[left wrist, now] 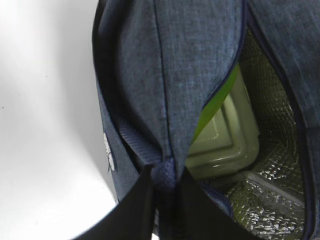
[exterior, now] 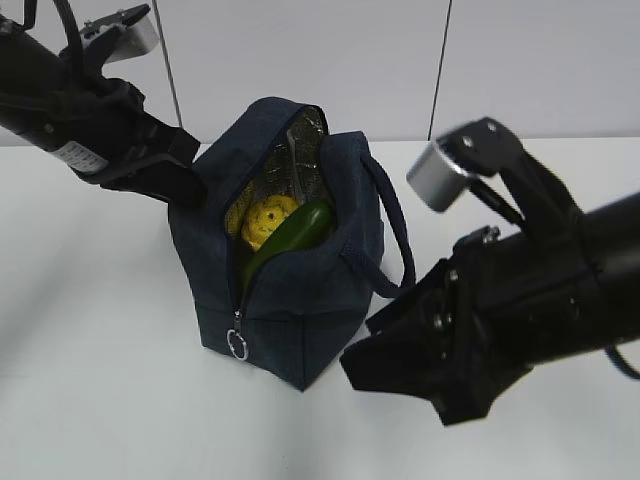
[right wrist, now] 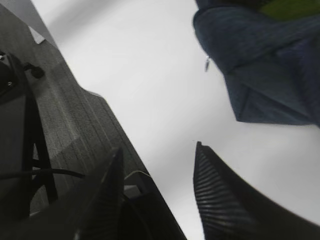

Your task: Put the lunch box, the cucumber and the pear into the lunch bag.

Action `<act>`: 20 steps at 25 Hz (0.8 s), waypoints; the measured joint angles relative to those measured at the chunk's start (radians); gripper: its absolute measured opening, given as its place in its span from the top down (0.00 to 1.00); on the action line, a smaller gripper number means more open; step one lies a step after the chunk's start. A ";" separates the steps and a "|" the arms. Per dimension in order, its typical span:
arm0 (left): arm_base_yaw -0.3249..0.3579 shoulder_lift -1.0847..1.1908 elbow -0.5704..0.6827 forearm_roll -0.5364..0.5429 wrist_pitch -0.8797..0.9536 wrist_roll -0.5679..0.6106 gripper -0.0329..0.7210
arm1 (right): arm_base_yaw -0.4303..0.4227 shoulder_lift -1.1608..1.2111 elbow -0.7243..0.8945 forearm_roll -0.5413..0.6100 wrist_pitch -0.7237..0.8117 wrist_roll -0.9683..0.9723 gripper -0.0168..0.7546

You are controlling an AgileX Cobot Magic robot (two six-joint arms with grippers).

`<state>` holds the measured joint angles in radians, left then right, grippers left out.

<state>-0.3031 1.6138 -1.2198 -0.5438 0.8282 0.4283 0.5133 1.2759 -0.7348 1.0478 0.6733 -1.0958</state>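
Observation:
The navy lunch bag [exterior: 300,320] stands open on the white table. The yellow pear [exterior: 265,220] and the dark green cucumber [exterior: 295,232] lie inside its mouth. The lunch box [left wrist: 225,135] with its pale green lid sits at the bottom of the bag, on the silver lining. My left gripper [left wrist: 166,175] is shut on the bag's fabric at its left rim, and it also shows in the exterior view [exterior: 185,170]. My right gripper [right wrist: 157,150] is open and empty, to the right of the bag above the table, and shows in the exterior view [exterior: 400,370]. The bag shows at the top right of the right wrist view [right wrist: 270,65].
The silver zipper ring [exterior: 238,346] hangs at the bag's front. A loop handle [exterior: 395,240] droops on the bag's right side, close to my right arm. In the right wrist view the table's edge and dark floor [right wrist: 60,115] lie to the left.

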 joint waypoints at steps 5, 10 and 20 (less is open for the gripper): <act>0.000 0.000 0.000 0.001 0.000 0.001 0.93 | 0.027 -0.013 0.119 0.405 -0.017 -0.474 0.64; 0.000 0.000 0.000 0.006 -0.001 0.001 0.93 | 0.167 -0.048 0.121 0.499 -0.183 -0.630 0.68; 0.000 0.000 0.000 0.010 -0.001 0.012 0.93 | 0.432 -0.050 0.116 0.599 -0.764 -0.763 0.77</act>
<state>-0.3031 1.6138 -1.2198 -0.5342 0.8271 0.4403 0.9451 1.2264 -0.6185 1.6473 -0.0909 -1.8592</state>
